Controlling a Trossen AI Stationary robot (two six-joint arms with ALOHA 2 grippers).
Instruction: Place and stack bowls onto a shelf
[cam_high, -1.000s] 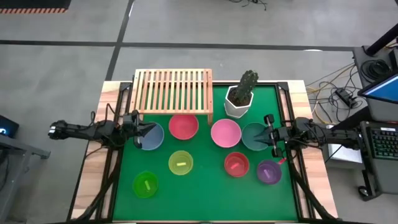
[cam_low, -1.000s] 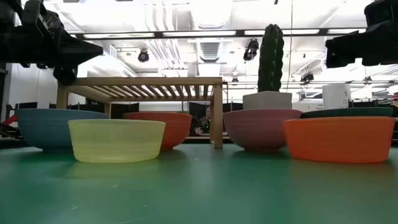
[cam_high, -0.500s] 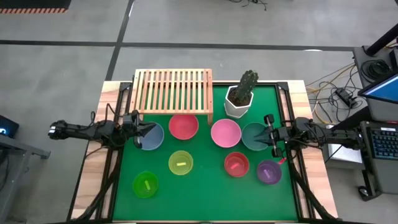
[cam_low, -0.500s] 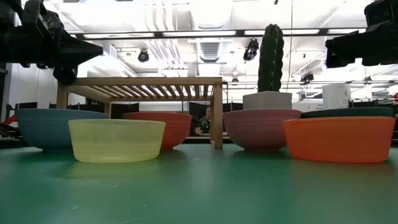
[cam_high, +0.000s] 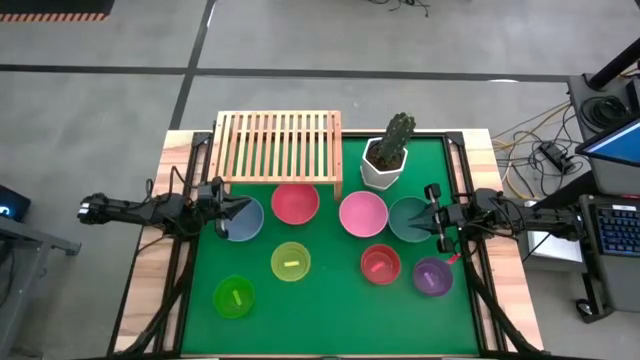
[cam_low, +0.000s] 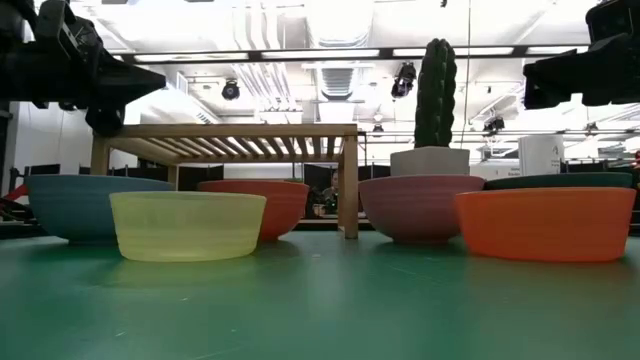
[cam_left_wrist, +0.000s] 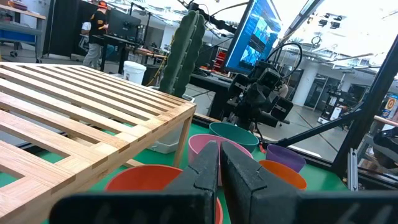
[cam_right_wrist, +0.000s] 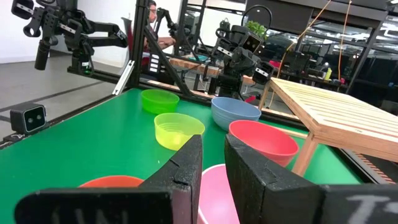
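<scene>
Shelf (cam_high: 279, 146) stood at the mat's (cam_high: 320, 300) far edge, eight bowls (cam_high: 294, 203) in front, none on it. Left gripper (cam_high: 228, 210) hovered over the blue-grey bowl (cam_high: 247, 222), fingers together; right gripper (cam_high: 433, 220) by the teal bowl (cam_high: 408, 217), fingers slightly apart, empty.

Surface (cam_low: 320, 300): green, level, carrying all items.
Shelf (cam_low: 230, 135): light wood, slatted top, standing behind the bowls; one leg between coral and pink bowls.
Blue bowl (cam_low: 70, 205): far left, partly behind yellow bowl.
Yellow bowl (cam_low: 187, 225): front left, translucent, upright.
Coral bowl (cam_low: 270, 205): under the shelf's front edge, behind yellow bowl.
Pink bowl (cam_low: 415, 208): right of shelf leg.
Orange bowl (cam_low: 545, 222): front right, overlapping pink bowl.
Teal bowl (cam_low: 560, 181): rim only, behind orange bowl.
Cactus (cam_low: 436, 92): in white pot (cam_low: 430, 161), behind pink bowl.
Arms: dark, upper corners, above the bowls.
</scene>
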